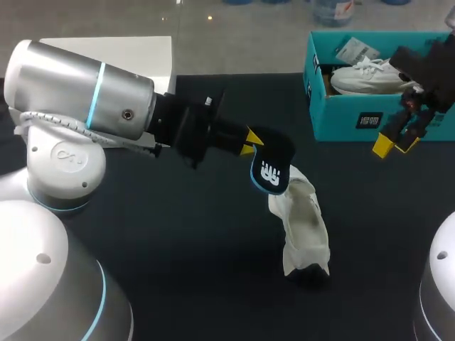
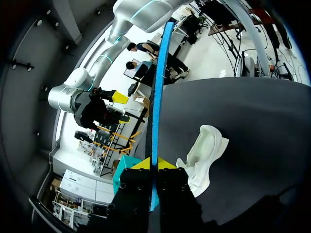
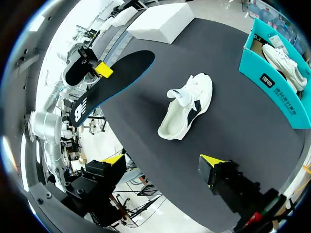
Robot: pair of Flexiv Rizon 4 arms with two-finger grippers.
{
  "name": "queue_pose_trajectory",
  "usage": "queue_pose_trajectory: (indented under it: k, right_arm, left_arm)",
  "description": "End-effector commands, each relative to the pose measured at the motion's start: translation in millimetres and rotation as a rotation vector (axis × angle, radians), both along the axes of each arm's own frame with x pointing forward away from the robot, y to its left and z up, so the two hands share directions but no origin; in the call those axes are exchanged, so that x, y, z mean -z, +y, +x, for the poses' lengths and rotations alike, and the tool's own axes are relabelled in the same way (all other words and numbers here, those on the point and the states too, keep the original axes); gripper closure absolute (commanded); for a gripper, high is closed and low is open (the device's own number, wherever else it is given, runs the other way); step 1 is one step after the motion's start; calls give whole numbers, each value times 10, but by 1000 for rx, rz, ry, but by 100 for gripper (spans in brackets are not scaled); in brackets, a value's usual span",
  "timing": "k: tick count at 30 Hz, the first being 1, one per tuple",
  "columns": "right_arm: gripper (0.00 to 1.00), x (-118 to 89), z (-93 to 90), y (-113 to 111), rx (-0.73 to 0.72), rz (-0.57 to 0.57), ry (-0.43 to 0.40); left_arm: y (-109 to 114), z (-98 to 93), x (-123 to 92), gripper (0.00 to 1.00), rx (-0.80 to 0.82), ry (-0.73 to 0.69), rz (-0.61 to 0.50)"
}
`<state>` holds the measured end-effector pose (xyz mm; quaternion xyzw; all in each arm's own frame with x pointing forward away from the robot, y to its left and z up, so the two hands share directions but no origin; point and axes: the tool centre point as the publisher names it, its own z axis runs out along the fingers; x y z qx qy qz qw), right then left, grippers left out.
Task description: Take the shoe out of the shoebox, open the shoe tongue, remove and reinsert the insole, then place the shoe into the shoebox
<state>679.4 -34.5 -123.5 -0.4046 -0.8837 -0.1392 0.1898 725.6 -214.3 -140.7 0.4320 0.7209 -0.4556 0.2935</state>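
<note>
Dark worktop (image 1: 178,249), bare room all round the white shoe (image 1: 302,227) lying mid-surface. Left gripper (image 1: 249,142) clamped on black insole (image 1: 274,167) just above shoe. Teal shoebox (image 1: 355,117) well apart from shoe, at far edge. Right gripper (image 1: 394,142) spread wide, empty, also well apart from shoe.

The insole (image 1: 272,160) I'm holding is black with a bright blue edge and a white logo at one end. The shoe (image 1: 302,227) is white with black patches, on a near-black counter (image 1: 178,234). The box (image 1: 370,122) is teal with a white mark, and the second shoe (image 1: 366,77) inside it is white. My left hand (image 1: 250,142) and right hand (image 1: 394,144) are black with yellow tips. My left arm (image 1: 78,92) is silver with a light blue ring. The block (image 1: 138,53) is white.
</note>
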Motion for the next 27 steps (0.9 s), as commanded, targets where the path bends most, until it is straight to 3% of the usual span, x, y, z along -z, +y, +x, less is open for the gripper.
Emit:
queue_pose_trajectory:
  k: [1,15,27]
  right_arm:
    - [0,-22,-169,-114,-40,2,-145]
    - [0,61,-199,-324,-46,82,-257]
    - [0,0,-144,-285,-49,52,-259]
  left_arm:
    - [-10,3,0,100,0,-1,4]
    - [-10,3,0,100,0,-1,4]
    - [-10,3,0,100,0,-1,4]
